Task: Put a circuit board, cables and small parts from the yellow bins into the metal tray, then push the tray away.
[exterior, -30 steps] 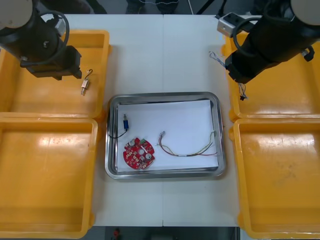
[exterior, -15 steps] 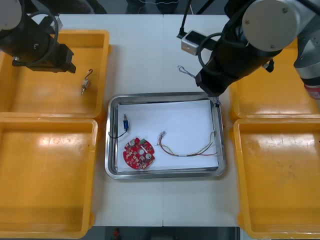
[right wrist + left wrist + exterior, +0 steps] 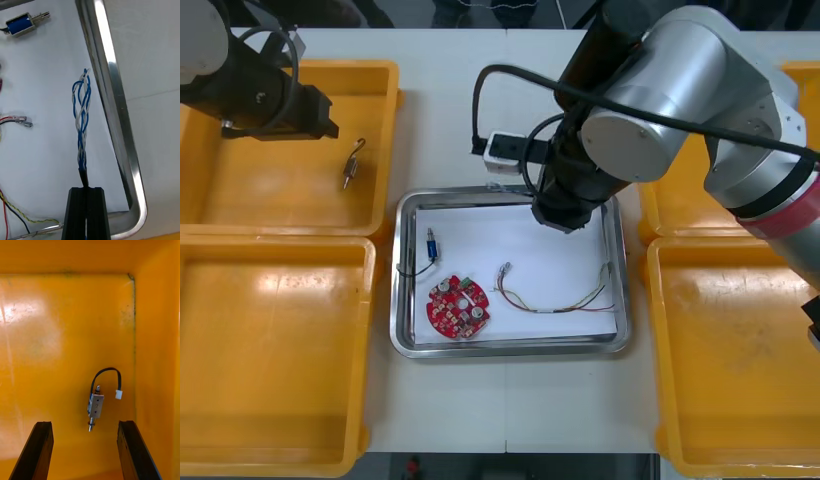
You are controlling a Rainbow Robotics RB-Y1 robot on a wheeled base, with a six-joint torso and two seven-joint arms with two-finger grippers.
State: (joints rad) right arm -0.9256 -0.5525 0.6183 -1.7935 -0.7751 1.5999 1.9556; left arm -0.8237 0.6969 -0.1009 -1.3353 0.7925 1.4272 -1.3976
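The right gripper (image 3: 87, 192) is clamped tight on the middle of the twisted blue and white cable (image 3: 82, 112). The cable sticks out sideways from the fingers, its looped end pointing left over the white floor of the metal tray (image 3: 442, 193), just inside the far rim. That arm bends steeply down over the tray's far edge, while the left gripper (image 3: 85, 423), fingers wide, hangs over the far left yellow bin (image 3: 380, 72) above a small metal part (image 3: 95, 407).
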